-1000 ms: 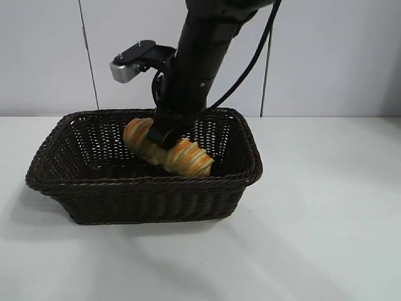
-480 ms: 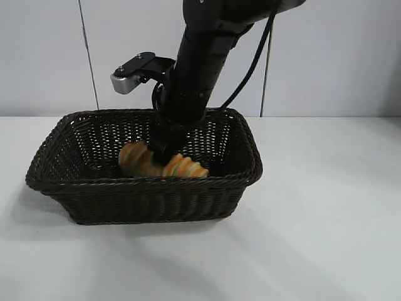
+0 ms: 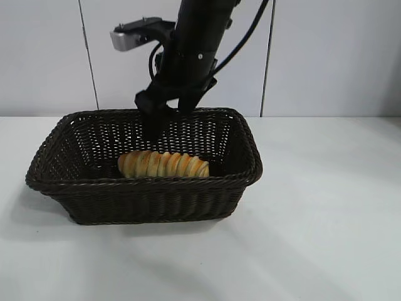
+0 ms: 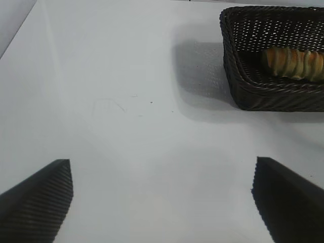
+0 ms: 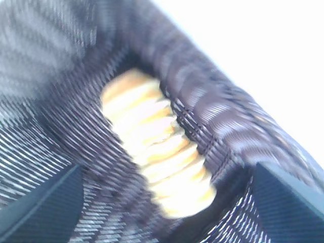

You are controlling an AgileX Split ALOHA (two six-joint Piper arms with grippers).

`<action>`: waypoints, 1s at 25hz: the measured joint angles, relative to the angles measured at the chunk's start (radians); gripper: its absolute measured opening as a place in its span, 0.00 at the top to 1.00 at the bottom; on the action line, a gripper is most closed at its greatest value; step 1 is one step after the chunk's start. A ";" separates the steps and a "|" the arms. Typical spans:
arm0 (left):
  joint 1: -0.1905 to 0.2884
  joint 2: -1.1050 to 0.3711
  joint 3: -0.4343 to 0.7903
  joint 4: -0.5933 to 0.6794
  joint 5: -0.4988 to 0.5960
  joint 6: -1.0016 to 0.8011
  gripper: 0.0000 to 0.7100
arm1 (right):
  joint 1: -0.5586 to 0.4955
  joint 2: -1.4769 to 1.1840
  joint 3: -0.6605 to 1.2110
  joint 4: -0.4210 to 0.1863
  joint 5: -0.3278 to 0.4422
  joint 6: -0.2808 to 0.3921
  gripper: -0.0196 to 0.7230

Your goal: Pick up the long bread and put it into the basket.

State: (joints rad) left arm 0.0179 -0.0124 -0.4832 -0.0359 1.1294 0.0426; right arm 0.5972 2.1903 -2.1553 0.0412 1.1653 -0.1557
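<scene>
The long bread (image 3: pixel 163 164) lies flat inside the basket (image 3: pixel 144 188). The right pincer (image 3: pixel 168 119) hangs above it, wide and empty. The left pincer (image 4: pixel 162 202) is wide over the desk (image 4: pixel 126 126).

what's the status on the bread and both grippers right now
Right gripper open, empty, above the basket. Long bread lying flat inside the basket, released. Left gripper open over bare table, off to the side. Nothing in the way.

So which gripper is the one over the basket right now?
The right gripper, open above the basket where the long bread lies. The left gripper hangs open over bare table, off to the basket's side.
</scene>
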 joint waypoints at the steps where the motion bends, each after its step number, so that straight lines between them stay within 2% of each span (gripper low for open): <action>1: 0.000 0.000 0.000 0.000 0.000 0.000 0.02 | 0.000 0.000 -0.011 -0.007 0.006 0.024 0.09; 4: 0.000 0.000 0.000 0.000 0.000 0.000 0.02 | -0.005 0.000 -0.027 -0.041 0.024 0.099 0.09; 7: 0.000 0.000 0.000 0.000 0.000 0.000 0.02 | -0.043 0.000 -0.028 -0.049 0.043 0.129 0.09; 12: 0.000 0.000 0.000 0.000 0.000 0.000 0.02 | -0.166 0.000 -0.028 -0.056 0.071 0.134 0.09; 25: 0.000 0.000 0.000 0.000 0.000 0.000 0.02 | -0.546 -0.012 -0.028 -0.080 0.074 0.135 0.09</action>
State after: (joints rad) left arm 0.0179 -0.0124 -0.4832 -0.0359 1.1294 0.0428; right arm 0.0515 2.1780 -2.1830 -0.0392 1.2395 -0.0203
